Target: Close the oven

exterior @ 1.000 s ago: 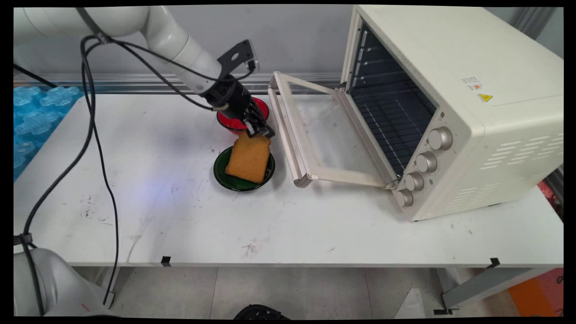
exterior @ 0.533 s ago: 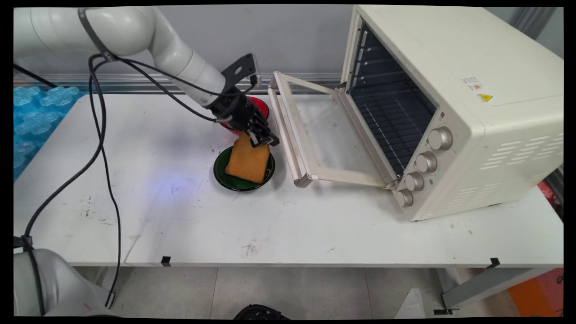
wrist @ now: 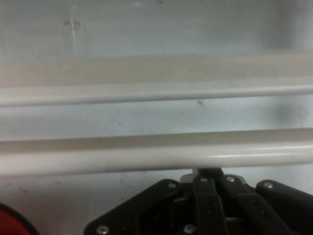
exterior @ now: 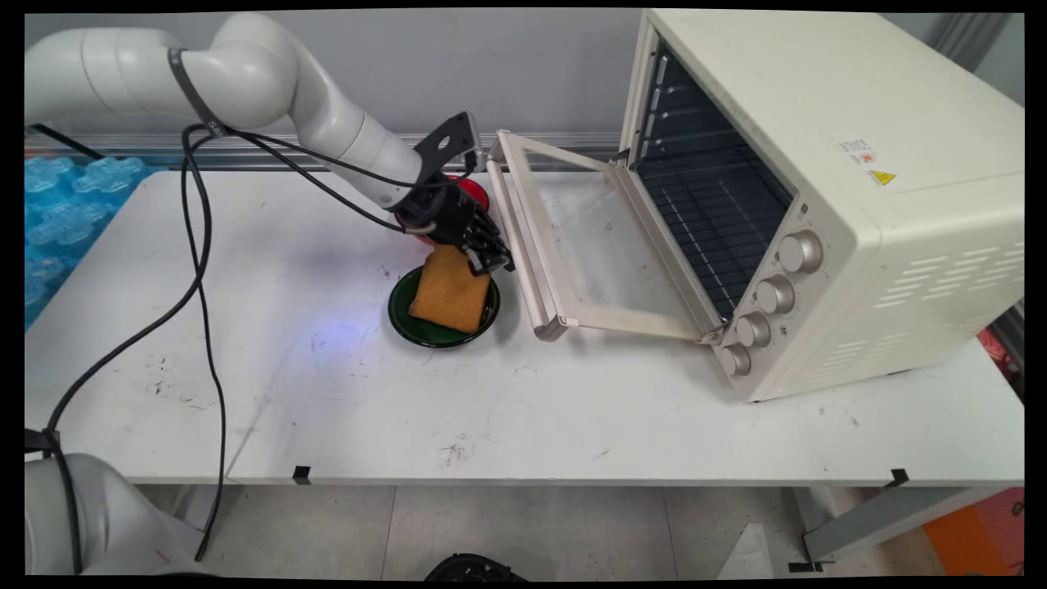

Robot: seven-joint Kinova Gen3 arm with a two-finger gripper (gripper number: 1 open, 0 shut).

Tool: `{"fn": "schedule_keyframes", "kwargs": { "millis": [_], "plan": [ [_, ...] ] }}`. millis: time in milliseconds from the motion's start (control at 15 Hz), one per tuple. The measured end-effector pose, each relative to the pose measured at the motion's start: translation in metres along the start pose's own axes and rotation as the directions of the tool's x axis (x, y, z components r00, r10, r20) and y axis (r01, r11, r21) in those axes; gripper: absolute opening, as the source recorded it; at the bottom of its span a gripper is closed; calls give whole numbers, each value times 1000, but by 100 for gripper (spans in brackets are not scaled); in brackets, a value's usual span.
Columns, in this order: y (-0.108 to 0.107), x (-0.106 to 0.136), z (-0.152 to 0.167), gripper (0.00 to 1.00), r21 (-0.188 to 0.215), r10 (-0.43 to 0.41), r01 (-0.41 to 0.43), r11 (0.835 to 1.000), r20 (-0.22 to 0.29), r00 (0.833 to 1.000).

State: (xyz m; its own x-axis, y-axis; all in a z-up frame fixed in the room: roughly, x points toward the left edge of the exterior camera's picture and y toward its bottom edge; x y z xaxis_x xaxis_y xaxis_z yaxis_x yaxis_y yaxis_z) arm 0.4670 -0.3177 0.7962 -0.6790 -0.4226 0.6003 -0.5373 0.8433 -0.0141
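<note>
Here, gripper point(exterior: 489, 263) closed empty at oven door's handle bar; toast leans in green bowl point(exterior: 406, 314), left of oven point(exterior: 818, 196) door point(exterior: 564, 245); red bowl point(exterior: 474, 192) behind.

Main view: we look from a fixed camera above the near side of the white table point(exterior: 523, 393), facing down and across it to the wall; the whole tabletop and the toaster oven point(exterior: 818, 196) at right fit in frame.

Hand view: we look along the gripper point(wrist: 208, 176) from very close, facing the oven door's handle bar point(wrist: 156, 154), which spans the frame.

Shared: the handle bar point(exterior: 517, 245) and a red bowl point(wrist: 12, 223) point(exterior: 478, 192).
</note>
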Motion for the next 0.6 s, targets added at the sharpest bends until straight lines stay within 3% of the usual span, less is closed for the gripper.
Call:
{"fn": "schedule_keyframes", "kwargs": {
  "millis": [600],
  "plan": [
    [0, 7, -1, 0, 13, -5, 5, 1000, -39, 999]
  ]
}}
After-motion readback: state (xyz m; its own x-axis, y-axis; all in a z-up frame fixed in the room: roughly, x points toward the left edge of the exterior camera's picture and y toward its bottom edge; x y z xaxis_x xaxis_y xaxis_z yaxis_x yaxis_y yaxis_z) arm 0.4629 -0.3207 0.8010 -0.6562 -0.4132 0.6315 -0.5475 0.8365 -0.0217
